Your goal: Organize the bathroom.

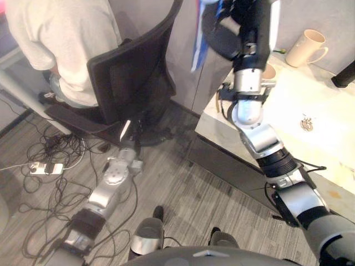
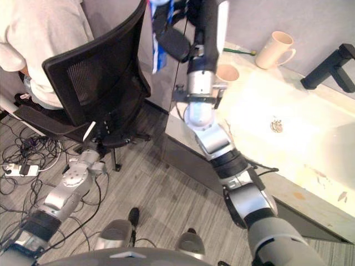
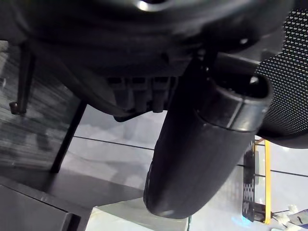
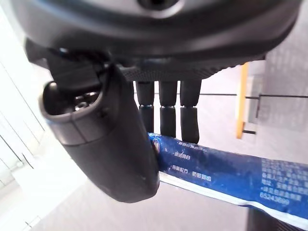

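My right hand point(image 1: 224, 30) is raised high over the left end of the pale sink counter point(image 2: 260, 166). Its thumb and fingers pinch a blue toothpaste tube point(image 4: 216, 168), which hangs down beside the hand point(image 2: 158, 47). A tan cup point(image 2: 227, 72) stands on the counter just below that arm, and a cream mug point(image 2: 274, 49) stands farther back. A green toothbrush point(image 2: 239, 51) lies between them. My left hand point(image 1: 128, 145) hangs low by the base of a black office chair point(image 1: 133, 77), fingers relaxed and holding nothing.
A person in a white top point(image 1: 61, 39) sits in the chair at the left. A black faucet point(image 2: 333, 69) stands behind the basin, whose drain point(image 2: 275, 126) shows mid-counter. A power strip point(image 1: 41, 166) lies on the grey floor.
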